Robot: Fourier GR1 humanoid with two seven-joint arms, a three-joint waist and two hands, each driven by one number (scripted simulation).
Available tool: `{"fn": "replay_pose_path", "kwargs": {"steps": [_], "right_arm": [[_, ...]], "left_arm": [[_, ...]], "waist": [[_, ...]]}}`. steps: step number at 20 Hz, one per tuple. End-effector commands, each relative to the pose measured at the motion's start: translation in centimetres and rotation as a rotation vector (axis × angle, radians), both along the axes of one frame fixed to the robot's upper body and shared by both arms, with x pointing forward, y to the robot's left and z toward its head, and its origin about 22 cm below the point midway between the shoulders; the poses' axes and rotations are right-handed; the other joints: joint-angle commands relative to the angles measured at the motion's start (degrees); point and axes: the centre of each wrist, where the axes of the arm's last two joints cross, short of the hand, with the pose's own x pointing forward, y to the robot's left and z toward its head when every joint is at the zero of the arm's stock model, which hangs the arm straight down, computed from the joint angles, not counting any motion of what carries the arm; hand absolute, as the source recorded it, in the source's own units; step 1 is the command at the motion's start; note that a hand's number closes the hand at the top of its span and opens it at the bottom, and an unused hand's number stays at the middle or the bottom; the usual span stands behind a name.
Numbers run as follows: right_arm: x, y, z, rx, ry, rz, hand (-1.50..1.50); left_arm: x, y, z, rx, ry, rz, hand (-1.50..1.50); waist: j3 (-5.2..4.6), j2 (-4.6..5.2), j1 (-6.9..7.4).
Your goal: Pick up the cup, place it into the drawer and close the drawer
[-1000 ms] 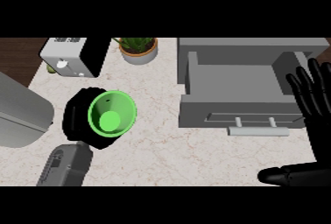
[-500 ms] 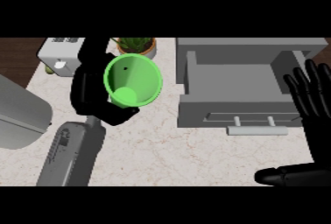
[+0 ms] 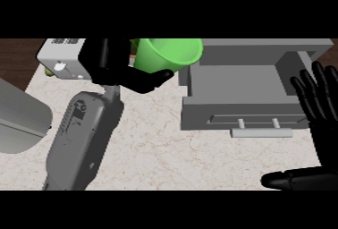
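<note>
Cup (image 3: pixel 166 54): bright green and smooth-walled, with a wide round mouth. It sits tilted at the upper middle of the frame, where its top is cut by the frame's edge. It is raised off the tabletop (image 3: pixel 171 152), just left of the open drawer (image 3: pixel 241 87) and not inside it.

Left hand (image 3: pixel 116 67): black, at the upper left of centre. Its fingers (image 3: pixel 153 80) are curled round the cup's lower left side and hold it. The grey forearm (image 3: pixel 82 134) runs up to the hand from the lower left edge.

Right hand (image 3: pixel 325 134): at the right edge, beside the drawer. Its fingers are straight, spread and pointing up the frame, with the thumb across the lower right corner. It holds nothing.

Markings: a small dark mark shows on the forearm, but it is too small to read. No writing shows on the cup.

Drawer: grey and pulled out, with a pale bar handle (image 3: pixel 260 132) on its front. A white appliance (image 3: pixel 61 60) stands at the upper left.
</note>
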Motion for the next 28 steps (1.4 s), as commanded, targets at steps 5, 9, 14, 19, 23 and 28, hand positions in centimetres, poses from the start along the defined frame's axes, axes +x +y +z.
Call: {"fn": "replay_pose_path", "kwargs": {"steps": [5, 9, 14, 19, 23, 28], "right_arm": [[0.2, 0.6, -0.2, -0.018, 0.008, 0.002, -1.50], [-0.1, -0.4, 1.3, -0.001, -0.004, 0.013, -1.50], [1.2, 0.0, 0.1, -0.002, 0.012, 0.003, -1.50], [0.1, 0.4, -0.4, -0.022, 0.002, -0.007, -1.50], [0.9, -1.4, 0.3, -0.010, -0.025, 0.017, -1.50], [1.5, 0.7, 0.5, -0.009, -0.004, 0.026, -1.50]], "left_arm": [[2.4, -2.9, 0.7, 0.074, 0.042, -0.014, 1.50], [2.8, -6.1, 2.0, 0.105, 0.065, -0.008, 1.50], [3.9, -8.0, 1.1, 0.127, 0.083, 0.024, 1.50], [5.3, -8.6, 1.7, 0.135, 0.111, 0.021, 1.50], [5.8, -9.6, 0.6, 0.179, 0.137, 0.045, 1.50], [6.0, -10.4, 0.0, 0.233, 0.176, 0.032, 1.50]], "waist": [[-0.01, 0.07, 0.03], [0.00, 0.04, -0.48], [0.01, 0.20, -1.00], [0.01, 0.25, -1.11], [0.03, 0.49, -2.17], [0.02, 0.62, -2.77]]}}
